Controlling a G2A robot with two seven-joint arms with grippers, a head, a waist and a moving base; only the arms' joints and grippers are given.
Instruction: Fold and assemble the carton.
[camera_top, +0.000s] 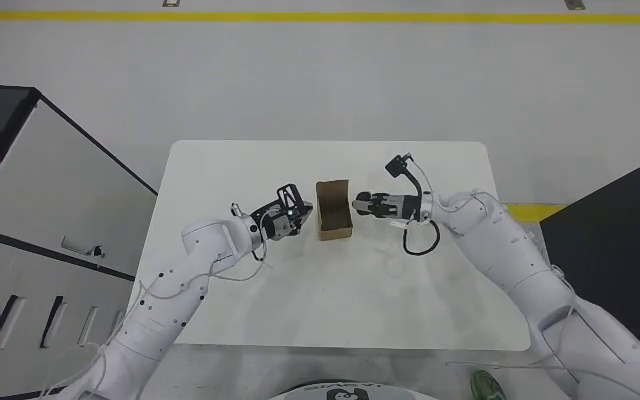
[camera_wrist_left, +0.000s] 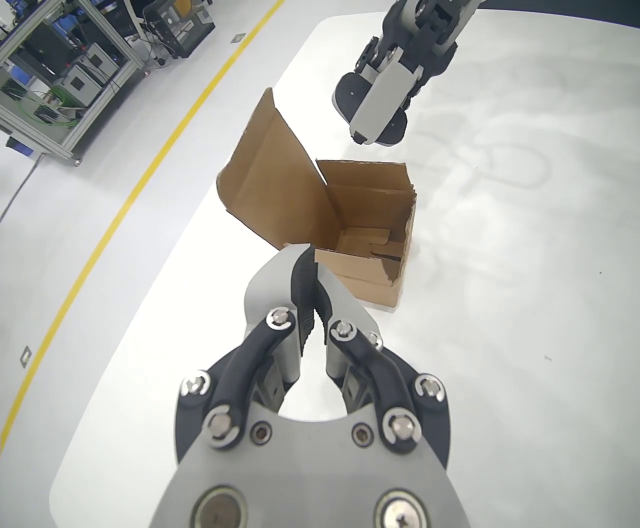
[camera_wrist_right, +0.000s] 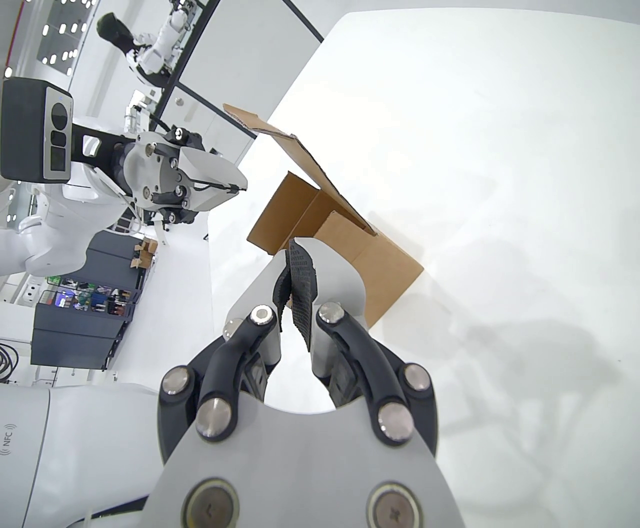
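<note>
Jaws on both closed, pads pressed together, nothing between them. L gripper (camera_wrist_left: 301, 257) sits just beside one side of the carton (camera_top: 334, 212). R gripper (camera_wrist_right: 296, 250) is near the opposite side, apart from it. Carton stands mid table (camera_top: 420, 300), top open, lid flap (camera_wrist_left: 265, 170) upright, btw the two grippers.

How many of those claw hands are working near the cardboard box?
2. The left gripper is close beside one side of the carton, and the right gripper is close beside the opposite side. None seems hidden.
</note>
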